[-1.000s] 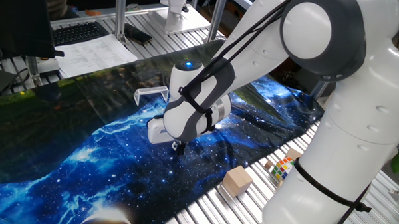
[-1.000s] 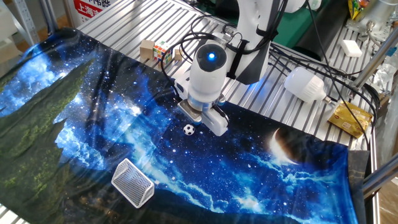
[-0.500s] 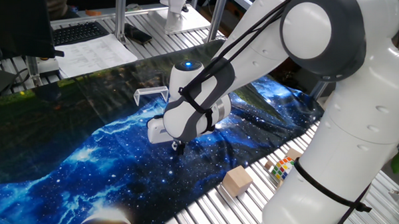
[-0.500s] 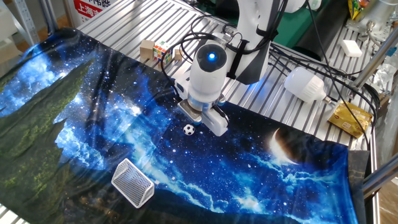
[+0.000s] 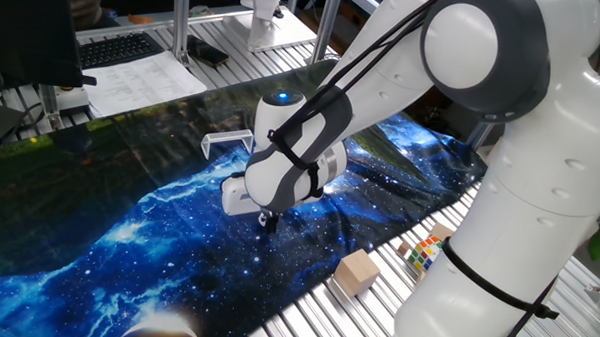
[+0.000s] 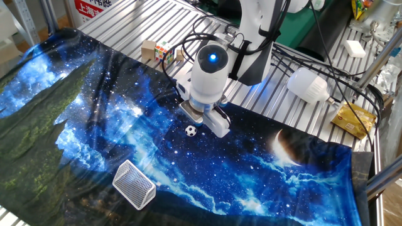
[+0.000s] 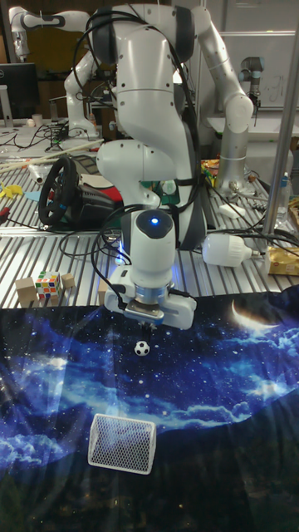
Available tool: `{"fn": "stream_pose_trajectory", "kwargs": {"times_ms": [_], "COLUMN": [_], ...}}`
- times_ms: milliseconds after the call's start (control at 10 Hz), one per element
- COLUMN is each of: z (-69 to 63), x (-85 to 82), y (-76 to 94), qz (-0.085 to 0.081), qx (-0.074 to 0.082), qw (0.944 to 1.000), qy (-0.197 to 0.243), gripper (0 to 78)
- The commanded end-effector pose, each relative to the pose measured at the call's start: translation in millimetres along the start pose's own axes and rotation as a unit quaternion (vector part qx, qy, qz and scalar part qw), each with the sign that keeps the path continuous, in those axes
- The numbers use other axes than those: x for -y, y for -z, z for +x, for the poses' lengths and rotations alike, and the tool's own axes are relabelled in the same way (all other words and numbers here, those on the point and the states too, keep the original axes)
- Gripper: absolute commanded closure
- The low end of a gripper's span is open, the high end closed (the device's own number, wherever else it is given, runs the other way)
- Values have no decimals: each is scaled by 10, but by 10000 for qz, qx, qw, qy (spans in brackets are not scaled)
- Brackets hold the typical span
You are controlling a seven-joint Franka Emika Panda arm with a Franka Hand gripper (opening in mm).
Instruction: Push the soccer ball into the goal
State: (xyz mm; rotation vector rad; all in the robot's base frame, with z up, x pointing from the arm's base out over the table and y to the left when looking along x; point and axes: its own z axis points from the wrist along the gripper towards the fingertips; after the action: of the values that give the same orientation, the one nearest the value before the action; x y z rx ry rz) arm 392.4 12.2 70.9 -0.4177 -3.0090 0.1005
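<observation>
The soccer ball (image 6: 191, 130) (image 7: 143, 348) is seen resting on the blue galaxy-print cloth (image 6: 94, 132), just beside the gripper (image 6: 205, 125) (image 7: 146, 329). In the tall fixed view the ball lies directly below the fingertips in the picture, on the side toward the goal; whether ball and fingers touch cannot be told. In the other fixed view the ball sits just to the picture-left of the fingers.

The gripper is pointed down at the cloth, close above it. Its dark fingers are mostly hidden under the white hand body; in one fixed view only a dark tip (image 5: 268, 221) is visible below the hand. The fingers are pressed together. Nothing is seen pinched between them.

The goal (image 6: 134, 184) (image 7: 122, 443) (image 5: 226, 142) stands on the cloth, well apart from the ball, its white mesh back showing in two views. The stretch of cloth between ball and goal is bare.

A wooden block (image 5: 357, 272) and a puzzle cube (image 5: 423, 253) lie off the cloth on the slatted metal table (image 6: 125, 28), near the robot base.
</observation>
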Motion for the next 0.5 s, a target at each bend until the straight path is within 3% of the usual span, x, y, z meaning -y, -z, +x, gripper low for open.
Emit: {"fn": "stream_pose_trajectory", "kwargs": {"times_ms": [100, 500], "z": [-8, -9], "x": [-4, -3], "y": [7, 8], "qz": [-14, 7], "qx": [2, -29], "qw": [10000, 10000], "qy": [-15, -38], "gripper": [776, 776]}}
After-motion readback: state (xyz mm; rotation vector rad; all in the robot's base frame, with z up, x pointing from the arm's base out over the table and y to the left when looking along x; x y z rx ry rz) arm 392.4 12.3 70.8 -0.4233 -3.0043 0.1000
